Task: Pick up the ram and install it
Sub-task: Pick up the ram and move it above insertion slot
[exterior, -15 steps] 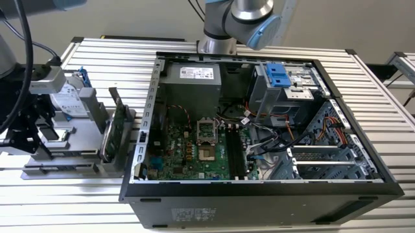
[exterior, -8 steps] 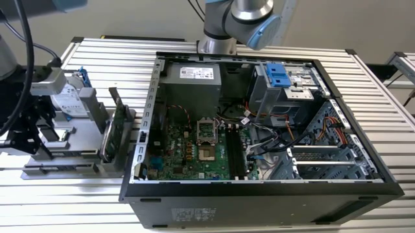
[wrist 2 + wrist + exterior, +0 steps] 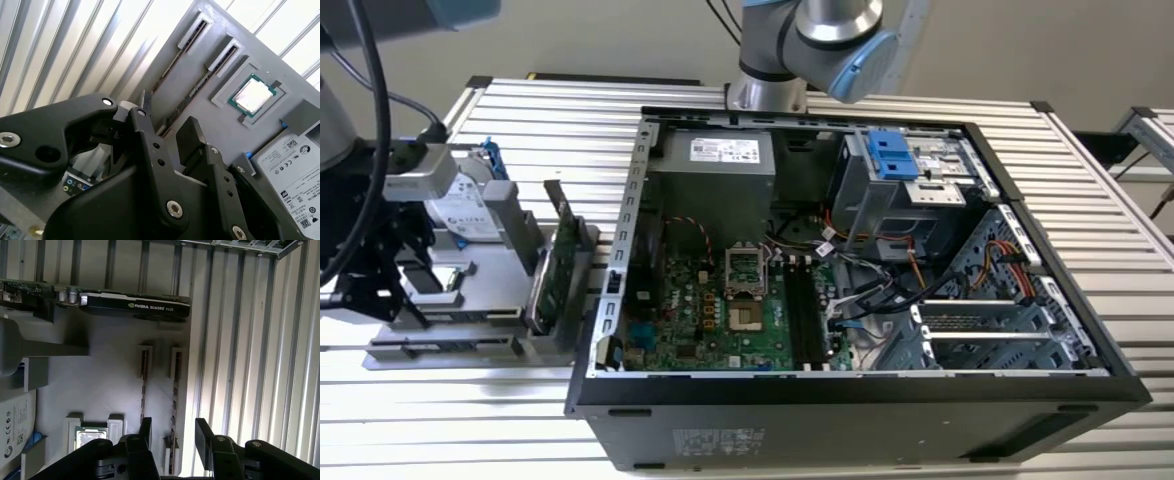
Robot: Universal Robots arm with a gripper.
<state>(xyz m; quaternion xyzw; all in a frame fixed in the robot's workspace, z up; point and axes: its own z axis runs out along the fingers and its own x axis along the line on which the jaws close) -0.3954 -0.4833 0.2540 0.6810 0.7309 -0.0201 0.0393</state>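
Poised with the end effector (image 3: 173,426) spread wide and empty right above the ram (image 3: 174,395), upright on edge in the grey holder (image 3: 100,375) slot nearest the table (image 3: 240,340) slats, long axis parallel to those slats and passing midway between the fingers (image 3: 202,432).

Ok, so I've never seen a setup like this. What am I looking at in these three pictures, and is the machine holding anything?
It is a robot arm working beside an open computer case on a slatted metal table. The exterior view looks at the whole scene from off the arm. Both wrist views ride on the arm and look along its black pincer. Under the pincer is a grey holder with parts: a processor, a hard drive, a graphics card, and the ram standing on edge in a slot. The pincer is open, seems to straddle the ram, and holds nothing.
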